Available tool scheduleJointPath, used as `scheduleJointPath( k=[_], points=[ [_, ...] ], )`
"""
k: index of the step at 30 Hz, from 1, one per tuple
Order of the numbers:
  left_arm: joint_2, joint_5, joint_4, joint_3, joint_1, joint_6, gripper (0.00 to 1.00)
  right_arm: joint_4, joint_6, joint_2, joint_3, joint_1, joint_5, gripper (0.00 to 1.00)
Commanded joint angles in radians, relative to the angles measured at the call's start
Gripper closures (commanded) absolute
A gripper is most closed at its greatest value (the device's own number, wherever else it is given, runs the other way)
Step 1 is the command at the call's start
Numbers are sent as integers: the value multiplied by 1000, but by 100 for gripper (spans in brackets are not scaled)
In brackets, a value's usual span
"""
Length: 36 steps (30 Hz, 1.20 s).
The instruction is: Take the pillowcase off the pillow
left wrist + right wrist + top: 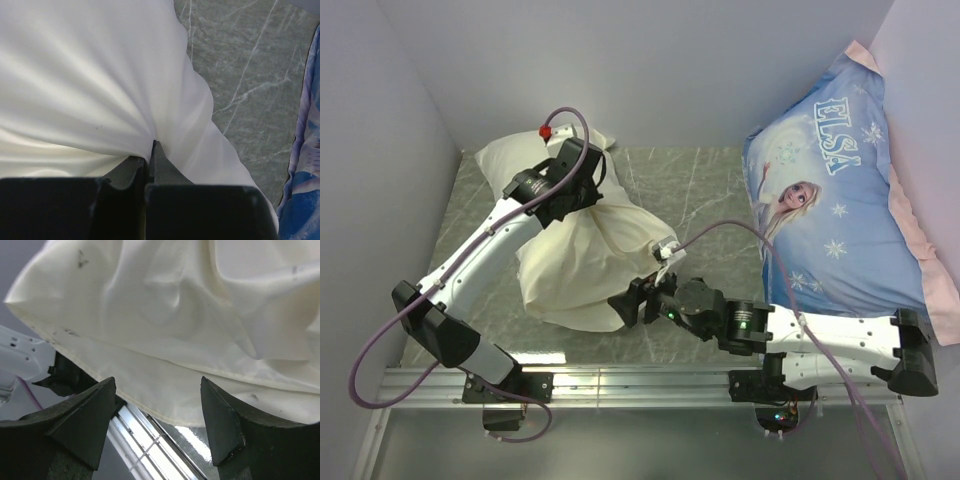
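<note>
**Cream fabric pinched on the left, hem loose before the right jaws**

Cream, thin and plain, the soft fabric pillowcase (575, 260) lies bunched on the left half of your grey-green marble-patterned table (705, 185). One plump corner points toward the back left and its hemmed edge is nearest the arm bases.

Your left gripper (152, 152) has its fingers pressed together on a gathered fold of that pillowcase. In the left wrist view the creases fan out from the pinch point. The left arm reaches up and forward from its base, elbow out toward the left wall, with the wrist bent in over the top of the bundle.

Your right gripper (157, 385) stands with its fingers well apart and holds nothing. The stitched hem runs across just beyond the fingertips, and I cannot tell whether it touches them. The right arm lies low and nearly flat across the near side of the table, its forearm pointing left at the lower edge of the cloth.

I cannot pick out the pillow itself. The sack looks filled at the back, but no bare white surface or tag shows.

A large blue pillow with an Elsa print and pink edging (840, 200) leans against the right wall, its near right corner reaching the edge of the frame. A purple cable (365, 370) loops beside the left arm.
</note>
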Motion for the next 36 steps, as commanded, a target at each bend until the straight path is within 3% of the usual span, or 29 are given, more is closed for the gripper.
scheduleJointPath(
  k=[1,5,12,22,31,36],
  points=[
    [-18,13,126,93,-21,-11,100,89,17,70,15,8,28,24],
    [-10,15,122,113,-24,-11,100,139,35,154,2,6,17,22],
    [-5,13,120,117,-38,-16,100,275,83,208,-62,8,69,9],
    [2,5,88,168,-47,-7,99,477,122,279,-114,9,121,8],
    [13,8,85,185,-47,2,100,510,208,277,-162,32,193,5],
    [4,19,92,167,-51,-5,100,622,132,303,-185,31,280,3]
  ],
)
